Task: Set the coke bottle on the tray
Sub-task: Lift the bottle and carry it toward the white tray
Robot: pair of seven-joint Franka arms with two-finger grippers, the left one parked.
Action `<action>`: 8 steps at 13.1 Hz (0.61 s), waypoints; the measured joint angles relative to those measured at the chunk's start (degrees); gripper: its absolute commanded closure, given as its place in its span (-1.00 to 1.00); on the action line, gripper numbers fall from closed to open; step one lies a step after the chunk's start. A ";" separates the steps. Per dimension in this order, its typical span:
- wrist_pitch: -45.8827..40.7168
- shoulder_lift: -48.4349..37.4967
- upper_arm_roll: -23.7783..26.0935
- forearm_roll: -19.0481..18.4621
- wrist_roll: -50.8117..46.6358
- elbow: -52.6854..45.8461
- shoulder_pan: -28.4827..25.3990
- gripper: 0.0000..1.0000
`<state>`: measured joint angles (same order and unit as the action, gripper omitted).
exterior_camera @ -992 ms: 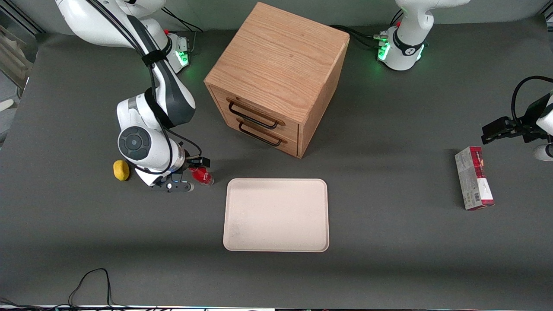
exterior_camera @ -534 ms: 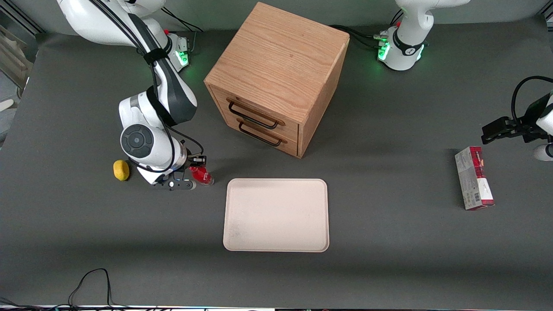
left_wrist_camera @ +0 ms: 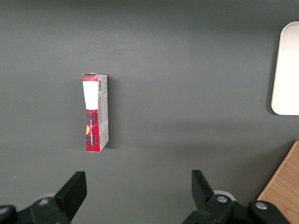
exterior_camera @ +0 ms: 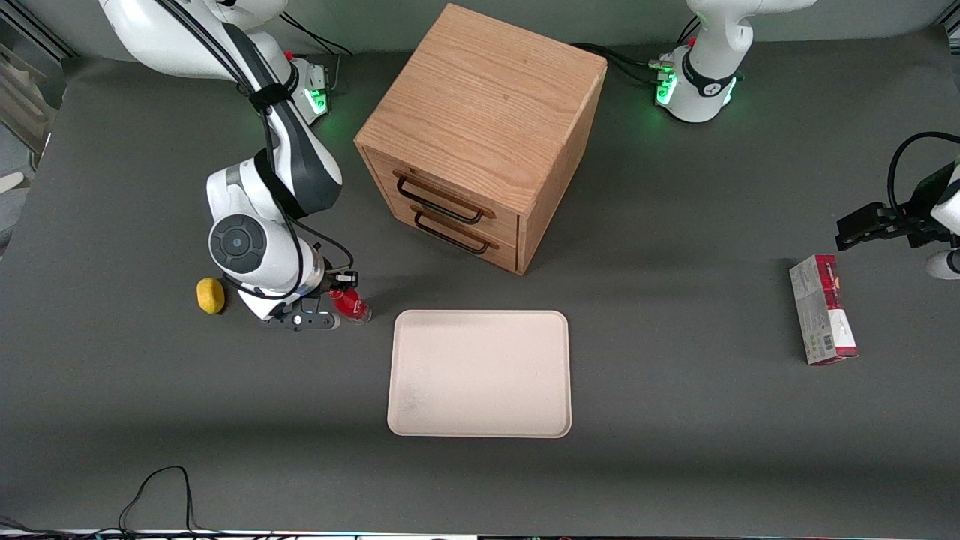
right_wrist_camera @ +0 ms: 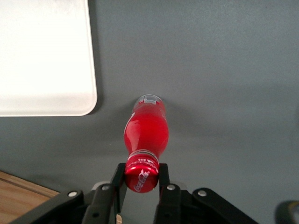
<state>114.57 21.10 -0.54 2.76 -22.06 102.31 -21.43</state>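
The coke bottle (exterior_camera: 350, 305), small and red with a red cap and clear base, stands on the grey table beside the tray's corner farthest from the front camera, toward the working arm's end. In the right wrist view the bottle (right_wrist_camera: 145, 130) has its cap between my gripper's (right_wrist_camera: 141, 179) two fingers, which press on it from both sides. In the front view the gripper (exterior_camera: 343, 298) sits over the bottle. The cream-beige tray (exterior_camera: 480, 373) lies flat and bare; one rounded corner (right_wrist_camera: 70, 93) of it shows close to the bottle.
A yellow lump (exterior_camera: 211, 295) lies beside my wrist, away from the tray. The wooden drawer cabinet (exterior_camera: 480, 135) stands farther from the front camera than the tray. A red-and-grey carton (exterior_camera: 823, 308) lies toward the parked arm's end.
My wrist has shifted slightly away from the front camera over the bottle and the fingers have drawn in on the cap. The bottle has stayed in place.
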 measured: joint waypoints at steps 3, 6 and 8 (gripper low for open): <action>-6.76 -1.05 -0.42 0.00 0.00 -5.62 0.13 1.00; -21.11 -2.71 -1.50 0.00 0.00 -17.95 0.30 1.00; -31.06 -3.04 -1.93 0.00 0.00 -26.62 0.92 1.00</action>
<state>83.51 18.06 -2.47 2.76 -22.06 75.69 -20.51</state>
